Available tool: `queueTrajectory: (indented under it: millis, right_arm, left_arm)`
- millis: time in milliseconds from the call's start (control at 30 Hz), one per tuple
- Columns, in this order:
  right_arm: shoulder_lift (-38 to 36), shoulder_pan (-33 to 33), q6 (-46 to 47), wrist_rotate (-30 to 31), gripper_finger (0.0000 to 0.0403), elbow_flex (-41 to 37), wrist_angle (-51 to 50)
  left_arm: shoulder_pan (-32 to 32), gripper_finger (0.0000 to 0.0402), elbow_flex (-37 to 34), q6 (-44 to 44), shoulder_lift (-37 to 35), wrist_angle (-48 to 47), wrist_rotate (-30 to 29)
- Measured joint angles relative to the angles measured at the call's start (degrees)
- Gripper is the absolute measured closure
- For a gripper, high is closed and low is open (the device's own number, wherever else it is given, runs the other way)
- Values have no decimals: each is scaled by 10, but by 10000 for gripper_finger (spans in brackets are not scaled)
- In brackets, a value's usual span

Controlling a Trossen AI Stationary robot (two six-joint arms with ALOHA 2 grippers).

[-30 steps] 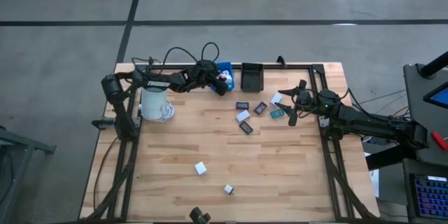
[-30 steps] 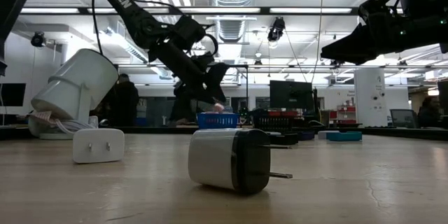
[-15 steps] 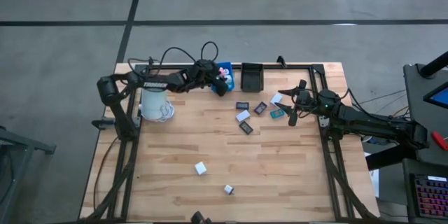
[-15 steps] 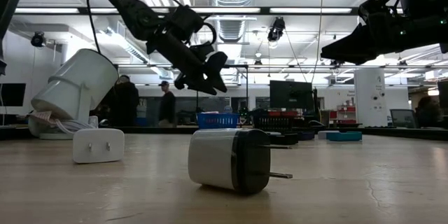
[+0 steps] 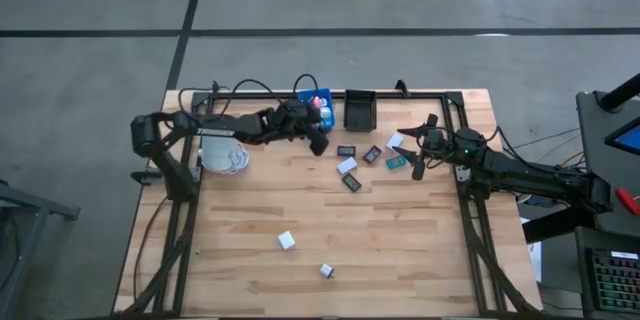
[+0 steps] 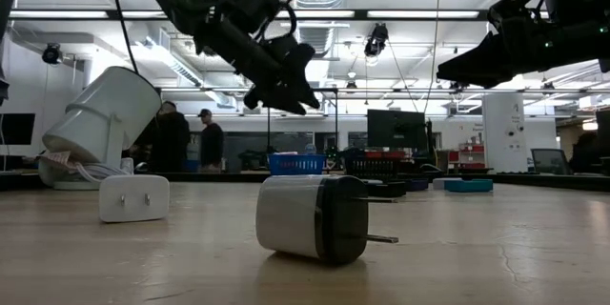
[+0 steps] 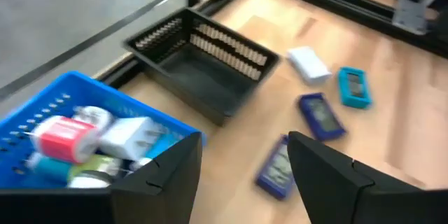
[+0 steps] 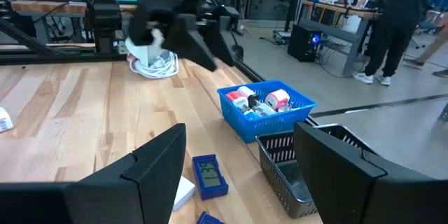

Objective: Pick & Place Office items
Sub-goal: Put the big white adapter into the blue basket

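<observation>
My left gripper [image 5: 319, 144] hangs open and holds nothing, just on the near side of the blue bin [image 5: 322, 108]; in its wrist view the open fingers [image 7: 168, 175] frame a purple flat item. The blue bin [image 7: 84, 140] holds several white, red and blue-white blocks. Flat office items lie on the table right of it: a purple one [image 7: 320, 115], a teal one [image 7: 352, 86], a white one [image 7: 308, 63] and another purple one [image 7: 276, 168]. Two white cubes [image 5: 286, 240] [image 5: 326, 271] rest near the front. My right gripper [image 5: 410, 150] waits open at the right side.
An empty black bin [image 5: 359, 108] stands right of the blue bin at the far edge. A white mug [image 5: 222, 150] with a coiled cable sits at the left. In the low view two charger blocks [image 6: 313, 217] [image 6: 133, 197] lie close to the camera. People stand in the room behind.
My left gripper has risen from over the blue bin and swung toward the table's near edge and the flat items, still open. The right arm has kept still.
</observation>
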Motion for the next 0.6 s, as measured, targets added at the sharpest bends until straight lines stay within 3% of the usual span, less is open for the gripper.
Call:
queueTrajectory:
  millis: [233, 600]
  right_arm:
    - [0, 0, 0, 0, 147, 0, 0]
    - [0, 0, 0, 0, 147, 0, 0]
  left_arm:
    - [-73, 183, 0, -35, -36, -46, -42]
    - [-280, 184, -1, -33, -85, -111, -284]
